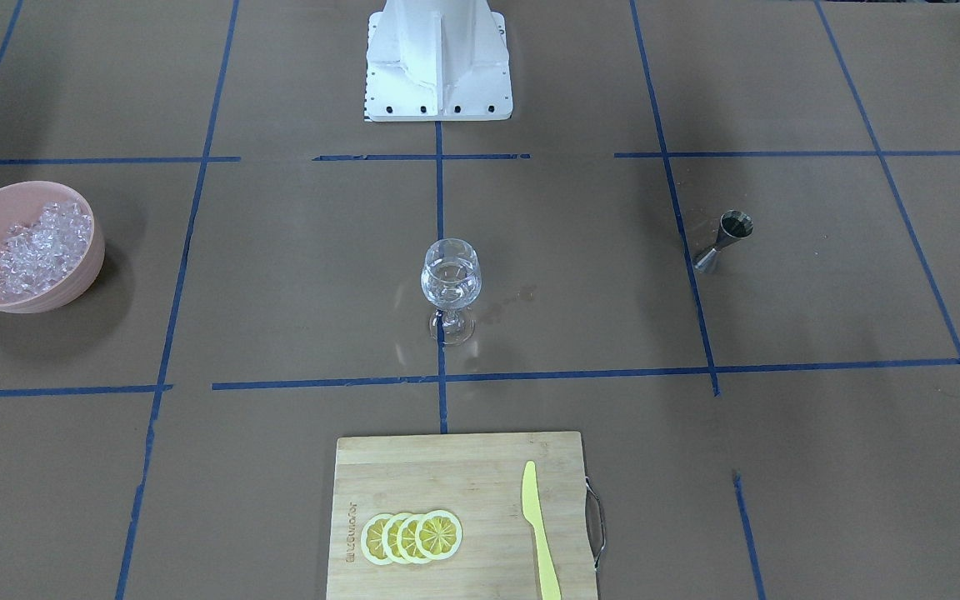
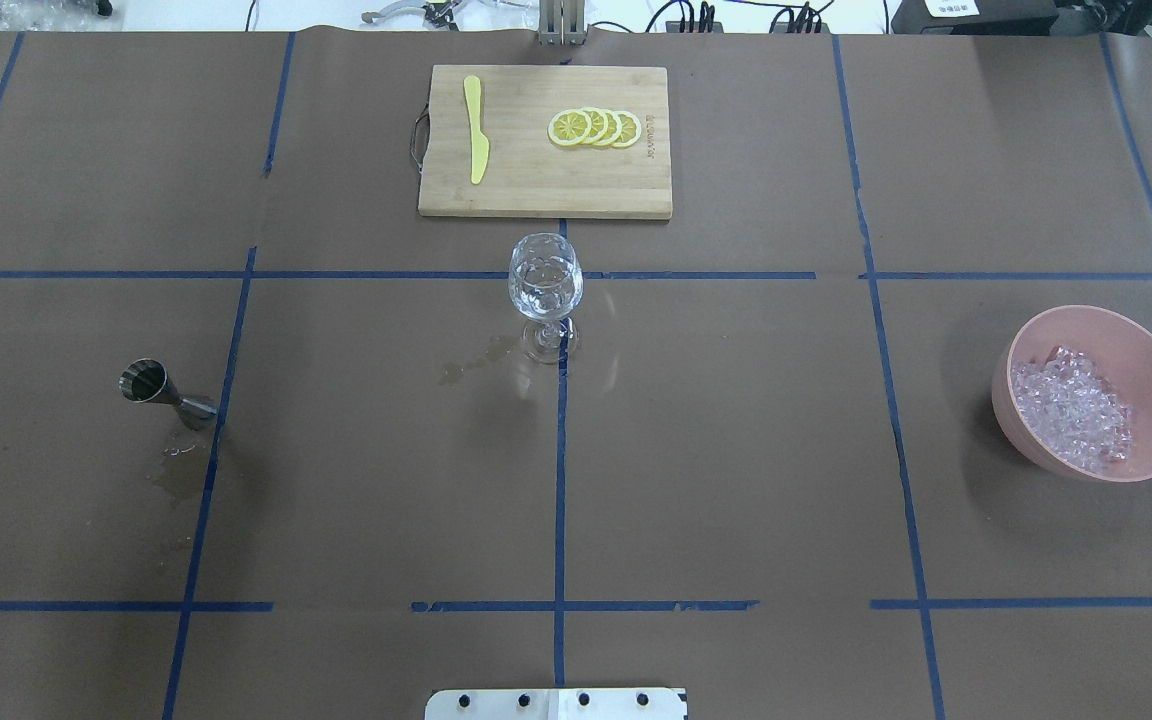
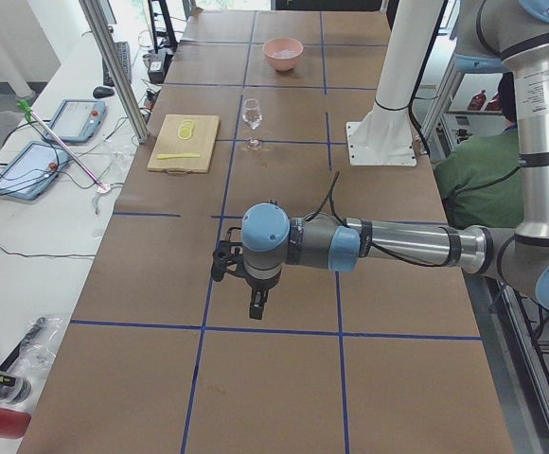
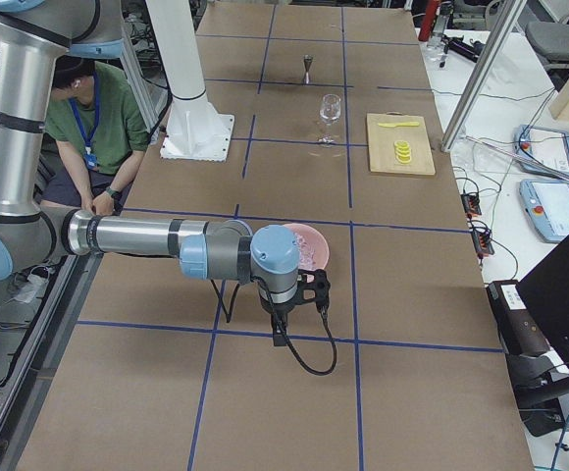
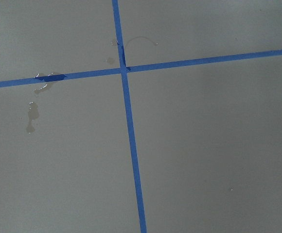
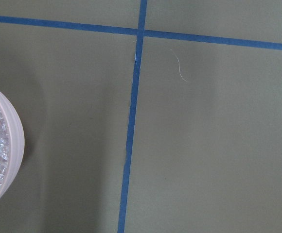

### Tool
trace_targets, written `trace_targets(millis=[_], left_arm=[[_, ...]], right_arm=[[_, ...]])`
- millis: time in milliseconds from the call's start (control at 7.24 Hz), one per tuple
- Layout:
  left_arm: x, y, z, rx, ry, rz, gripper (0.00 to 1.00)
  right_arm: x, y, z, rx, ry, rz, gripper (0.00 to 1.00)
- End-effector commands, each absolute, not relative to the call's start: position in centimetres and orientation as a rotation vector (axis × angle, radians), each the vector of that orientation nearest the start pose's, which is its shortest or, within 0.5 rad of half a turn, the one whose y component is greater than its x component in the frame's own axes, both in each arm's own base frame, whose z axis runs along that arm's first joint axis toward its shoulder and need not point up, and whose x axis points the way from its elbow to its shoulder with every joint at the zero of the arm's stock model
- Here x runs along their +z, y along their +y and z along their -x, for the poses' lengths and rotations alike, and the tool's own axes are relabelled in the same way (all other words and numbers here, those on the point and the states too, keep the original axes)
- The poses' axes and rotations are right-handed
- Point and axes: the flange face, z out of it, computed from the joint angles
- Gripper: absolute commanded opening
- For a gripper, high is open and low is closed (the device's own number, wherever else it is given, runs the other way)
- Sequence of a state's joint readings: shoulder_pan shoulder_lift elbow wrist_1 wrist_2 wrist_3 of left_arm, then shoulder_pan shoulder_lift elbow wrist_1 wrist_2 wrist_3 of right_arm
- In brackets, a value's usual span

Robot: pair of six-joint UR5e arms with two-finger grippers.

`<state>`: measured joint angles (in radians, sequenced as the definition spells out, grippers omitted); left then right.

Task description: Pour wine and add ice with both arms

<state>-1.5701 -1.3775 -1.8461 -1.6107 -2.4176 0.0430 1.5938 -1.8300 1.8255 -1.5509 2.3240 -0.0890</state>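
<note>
overhead exterior misses both grippers. only side views catch left gripper point(image 3: 256, 305) and right gripper point(image 4: 281, 336), and both are spread. risks: bowl point(image 2: 1101, 312) at right slides when scooped, centre glass point(image 2: 544, 285) tips if clipped, jigger point(image 2: 161, 392) at left slips by wet patch point(image 2: 176, 475), ice point(image 2: 1071, 405) in bowl scatters. board point(image 2: 536, 190) beyond glass blocks nothing.

wine glass point(image 2: 545, 280): clear glass | jigger point(image 2: 164, 393): shiny metal | cutting board point(image 2: 536, 185): wood
</note>
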Motion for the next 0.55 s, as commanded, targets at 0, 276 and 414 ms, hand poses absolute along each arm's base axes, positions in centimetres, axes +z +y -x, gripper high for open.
trace_targets(millis=[0,276,414], left_arm=[[59.34,-41.66,5.87,0.099,0.843,-0.148,1.00],[59.24,-41.51,5.99,0.097,0.842,-0.151,1.00],[58.42,-41.68,6.08,0.104,0.829,-0.169,1.00]], right_arm=[[64.71,-38.22,-7.40,-0.067,-0.751,-0.054,1.00],[64.71,-38.15,-7.40,-0.067,-0.752,-0.052,1.00],[64.57,-38.31,-7.39,-0.066,-0.753,-0.056,1.00]])
